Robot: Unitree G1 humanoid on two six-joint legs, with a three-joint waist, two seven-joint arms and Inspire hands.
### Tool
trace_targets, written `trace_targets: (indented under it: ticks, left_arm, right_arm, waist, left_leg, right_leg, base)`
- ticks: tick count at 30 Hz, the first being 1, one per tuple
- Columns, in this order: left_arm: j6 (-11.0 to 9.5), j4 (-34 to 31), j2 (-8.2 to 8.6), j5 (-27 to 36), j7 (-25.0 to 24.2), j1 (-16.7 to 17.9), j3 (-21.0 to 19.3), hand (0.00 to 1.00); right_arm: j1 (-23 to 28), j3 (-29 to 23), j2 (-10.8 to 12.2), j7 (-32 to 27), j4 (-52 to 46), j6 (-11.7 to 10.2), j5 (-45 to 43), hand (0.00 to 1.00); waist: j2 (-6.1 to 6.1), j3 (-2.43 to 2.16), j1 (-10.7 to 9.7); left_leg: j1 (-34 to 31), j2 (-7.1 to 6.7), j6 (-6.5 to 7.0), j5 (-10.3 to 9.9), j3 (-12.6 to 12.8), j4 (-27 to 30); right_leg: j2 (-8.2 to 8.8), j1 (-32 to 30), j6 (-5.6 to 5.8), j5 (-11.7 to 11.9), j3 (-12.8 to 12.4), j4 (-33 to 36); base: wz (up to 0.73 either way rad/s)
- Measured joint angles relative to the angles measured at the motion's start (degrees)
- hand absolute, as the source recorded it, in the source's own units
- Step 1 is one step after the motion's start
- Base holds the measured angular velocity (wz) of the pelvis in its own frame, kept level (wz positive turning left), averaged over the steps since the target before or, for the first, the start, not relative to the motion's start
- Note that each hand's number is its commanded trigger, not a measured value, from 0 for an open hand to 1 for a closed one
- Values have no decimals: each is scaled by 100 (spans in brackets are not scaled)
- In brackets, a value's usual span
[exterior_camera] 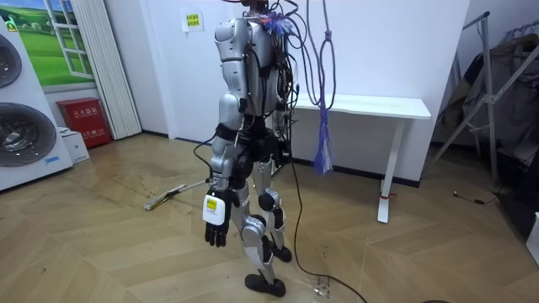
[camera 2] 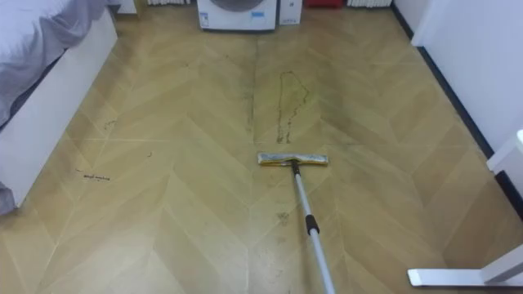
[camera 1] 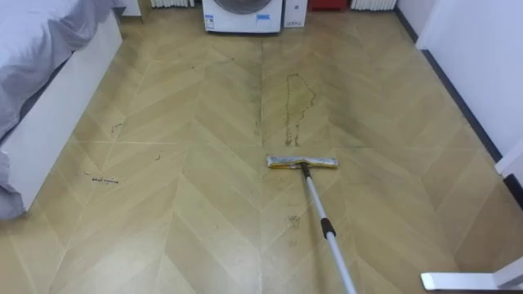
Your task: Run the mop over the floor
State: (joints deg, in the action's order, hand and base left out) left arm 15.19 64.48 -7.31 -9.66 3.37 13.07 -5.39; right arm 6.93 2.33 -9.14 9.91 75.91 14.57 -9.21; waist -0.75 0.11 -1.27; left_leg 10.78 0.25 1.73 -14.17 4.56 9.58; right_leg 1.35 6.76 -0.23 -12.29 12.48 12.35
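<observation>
The mop (camera 1: 309,192) lies out in front of me on the wooden floor (camera 1: 180,220). Its flat head (camera 1: 301,162) sits square on the boards just short of a dried, outlined stain (camera 1: 298,94), and its handle (camera 1: 327,231) runs back toward me, leaving the bottom of the eye views on my right side. I cannot tell what has the top end of that handle.

In the room view my left hand (exterior_camera: 216,225) hangs beside my thigh. Its fingers are loose, a little bent, and hold nothing.

I judge the mop to be light but awkward. The thin, stiff pole is long, so a small turn of my wrist will swing the head widely. The pole looks smooth and is probably slippery, so I want my fingers wrapped fully round it, not pinching. The head seems hinged where the pole joins it, so it should stay flat if I keep the pole at a slant. The pad is soft and will likely drag on the boards.

I would take hold well up the pole, above the dark collar, with my free left hand lower down to steer the push into the stain.
</observation>
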Motion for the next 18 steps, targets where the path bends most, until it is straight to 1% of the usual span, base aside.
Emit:
trace_targets:
  ticks: [5,8,9,12,18]
  left_arm:
    - [-2,7,8,0,15,-37,7,0]
    - [-3,81,8,5,64,-43,5,0]
    - [11,93,8,5,86,-45,5,0]
    - [80,95,6,-10,90,-21,-18,0]
    - [138,96,11,-2,92,6,-14,0]
  right_arm:
    - [-1,35,3,-66,15,33,0,100]
    - [-8,79,3,-120,18,34,0,100]
    - [-9,83,3,-122,17,34,0,100]
    - [-14,52,3,-106,15,43,-43,100]
    - [-13,40,2,-101,13,52,-33,100]
  waist:
    - [-4,1,-1]
    - [-8,2,13]
    - [-7,1,12]
    - [10,-1,14]
    - [55,-7,18]
  left_leg:
    - [-2,-1,0,0,-1,2]
    - [-2,-1,0,0,37,3]
    - [-2,1,0,0,38,-1]
    - [-6,8,-9,-7,26,-20]
    - [-44,13,-13,-10,20,-39]
  right_leg:
    - [-3,2,-3,-3,-1,3]
    - [-17,-4,-3,-3,-59,-24]
    - [-34,-3,-4,-3,-112,-62]
    - [-45,-19,-4,-3,-120,-56]
    - [-50,-71,-7,-3,-117,-46]
  base:
    - [0]
    - [-3]
    - [-4]
    - [0]
    - [0]
